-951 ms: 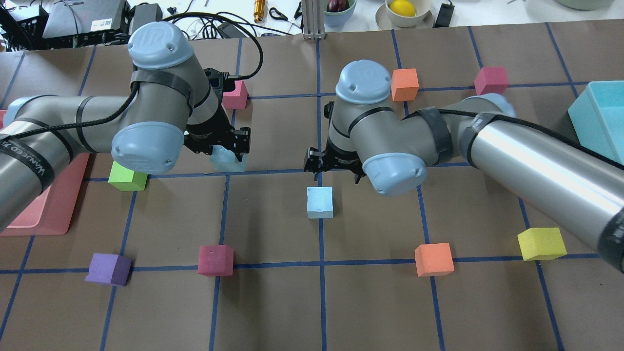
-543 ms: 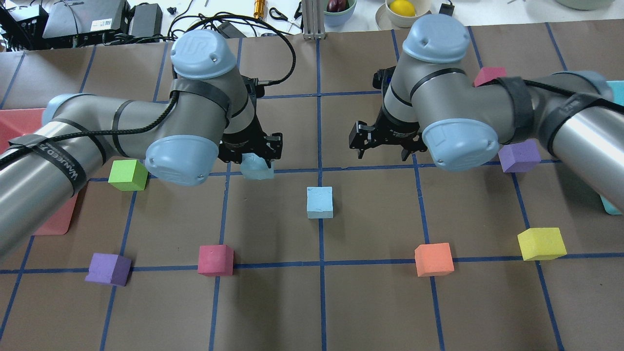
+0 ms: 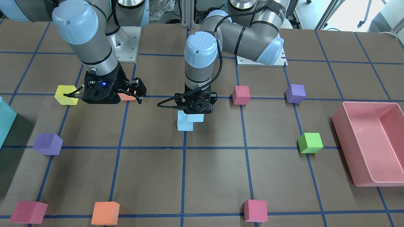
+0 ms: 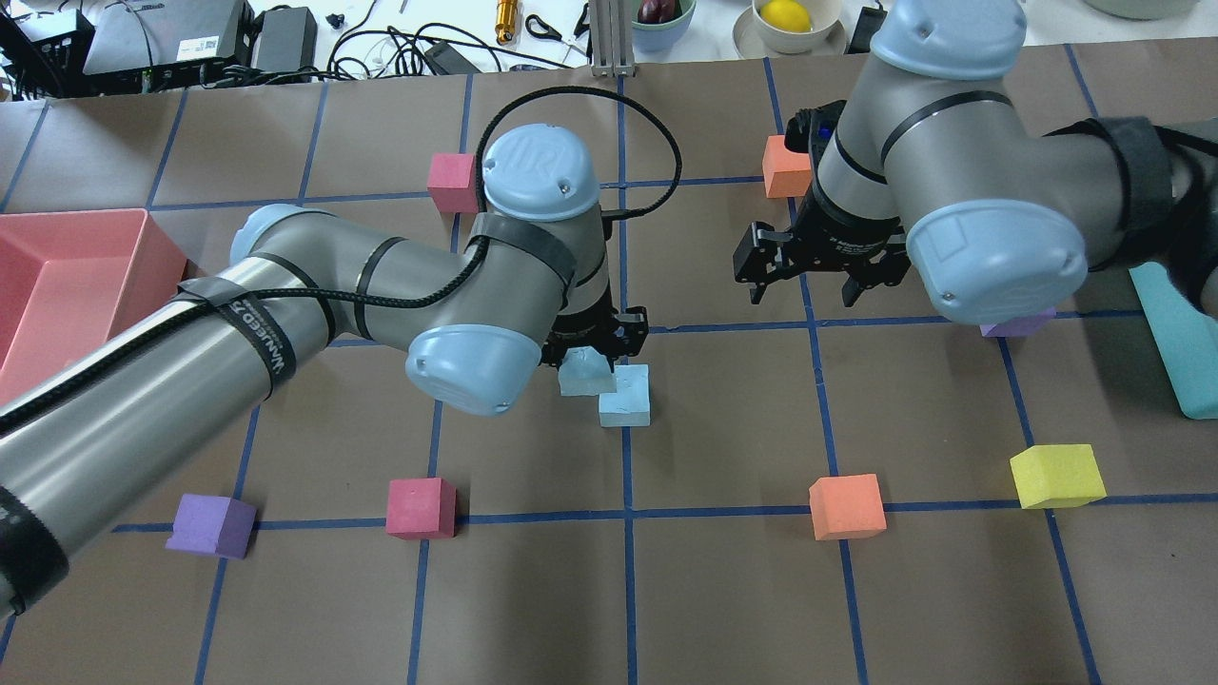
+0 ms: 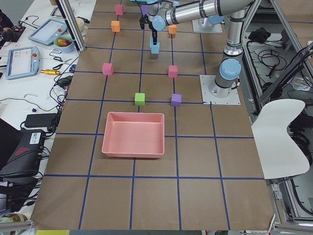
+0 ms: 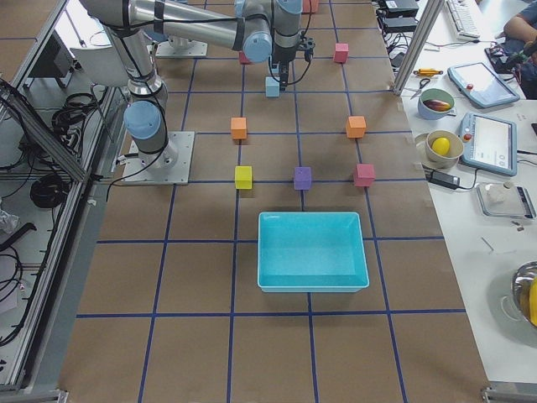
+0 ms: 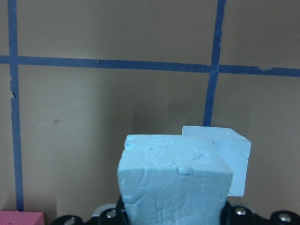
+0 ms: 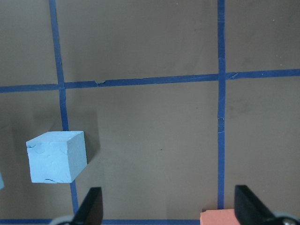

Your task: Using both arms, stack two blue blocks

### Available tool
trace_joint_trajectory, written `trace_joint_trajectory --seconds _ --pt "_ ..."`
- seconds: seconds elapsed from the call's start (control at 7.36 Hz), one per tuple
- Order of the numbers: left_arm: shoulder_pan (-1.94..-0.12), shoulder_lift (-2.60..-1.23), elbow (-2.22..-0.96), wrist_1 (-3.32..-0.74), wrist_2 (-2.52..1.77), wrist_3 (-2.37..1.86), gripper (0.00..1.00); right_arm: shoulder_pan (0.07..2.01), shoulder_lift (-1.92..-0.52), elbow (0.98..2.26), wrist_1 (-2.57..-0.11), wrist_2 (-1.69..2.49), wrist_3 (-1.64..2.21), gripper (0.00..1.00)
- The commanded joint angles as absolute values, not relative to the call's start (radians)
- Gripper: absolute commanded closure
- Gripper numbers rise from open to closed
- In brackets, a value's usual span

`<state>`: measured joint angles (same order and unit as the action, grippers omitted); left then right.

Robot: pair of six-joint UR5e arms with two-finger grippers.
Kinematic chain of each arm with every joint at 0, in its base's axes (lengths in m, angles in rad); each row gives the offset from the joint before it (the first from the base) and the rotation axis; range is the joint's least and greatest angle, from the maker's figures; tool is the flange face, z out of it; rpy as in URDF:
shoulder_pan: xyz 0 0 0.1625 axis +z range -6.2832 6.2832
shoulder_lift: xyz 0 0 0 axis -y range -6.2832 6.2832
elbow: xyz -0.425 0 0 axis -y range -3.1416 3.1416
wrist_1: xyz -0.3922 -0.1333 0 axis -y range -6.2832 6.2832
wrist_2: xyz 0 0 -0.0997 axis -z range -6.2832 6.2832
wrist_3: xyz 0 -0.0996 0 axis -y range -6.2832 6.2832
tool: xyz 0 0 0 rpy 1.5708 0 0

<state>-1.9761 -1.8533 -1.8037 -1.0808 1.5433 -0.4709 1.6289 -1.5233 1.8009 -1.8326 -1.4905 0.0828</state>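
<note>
My left gripper [image 4: 592,344] is shut on a pale blue block [image 4: 582,374] and holds it well above the table. The second blue block [image 4: 625,397] rests on the brown table, close beside the held one on its right. In the left wrist view the held block [image 7: 173,183] fills the foreground and the resting block [image 7: 233,159] lies just beyond it to the right. My right gripper [image 4: 807,278] is open and empty, up and to the right of both blocks. The right wrist view shows the resting block [image 8: 56,157] at lower left, away from the fingertips [image 8: 92,206].
A pink tray [image 4: 57,276] lies at the left edge and a teal bin [image 4: 1180,357] at the right. Coloured blocks stand around: red [image 4: 421,507], purple [image 4: 211,525], orange [image 4: 847,506], yellow [image 4: 1056,475], orange [image 4: 782,166], pink [image 4: 452,183], green [image 3: 311,142].
My left arm has carried the blue block rightward and nearer, up to the resting blue block. My right arm has drawn back to the right and farther away, still open.
</note>
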Motion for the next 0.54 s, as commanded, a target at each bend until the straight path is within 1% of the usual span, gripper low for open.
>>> trace_joint_trajectory --seconds 0.0,0.41 --pt "-2.009 -1.899 -1.802 -1.032 1.542 -0.506 1.00 1.580 -1.525 1.714 -1.738 -1.541 0.040 0.00" --pt "-2.020 -1.922 -1.801 -1.023 1.533 -0.500 1.00 1.529 -1.534 1.611 -1.612 -1.597 0.041 0.00"
